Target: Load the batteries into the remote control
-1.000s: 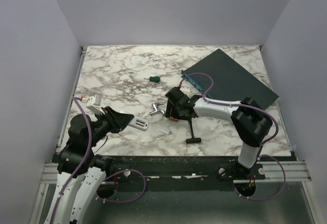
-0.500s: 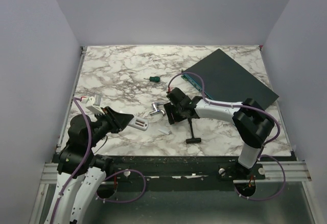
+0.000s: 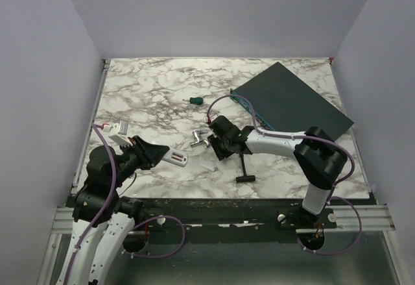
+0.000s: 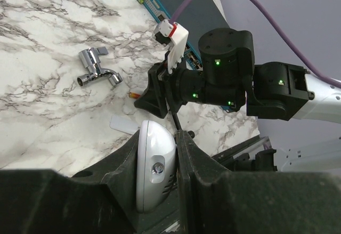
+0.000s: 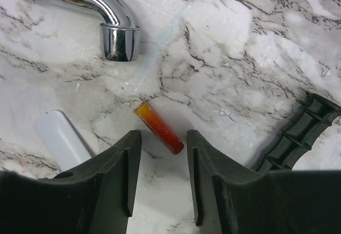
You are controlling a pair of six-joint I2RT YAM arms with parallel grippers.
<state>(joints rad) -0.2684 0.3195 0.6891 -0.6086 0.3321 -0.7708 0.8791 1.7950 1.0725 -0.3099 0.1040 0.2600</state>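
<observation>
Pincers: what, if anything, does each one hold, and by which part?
Left pincer clamps the remote across its long sides. Right pincer is open and holds nothing; the battery lies untouched.

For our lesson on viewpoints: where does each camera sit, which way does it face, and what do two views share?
Top external: above and behind, facing down on the table; left arm and right arm show.
Left wrist: on the left gripper, facing across the table toward the right arm; it clamps the remote control.
Right wrist: on the right gripper, facing down at the table; its open jaws frame the battery.
Shared: both wrist views show the battery and the silver tap.
</observation>
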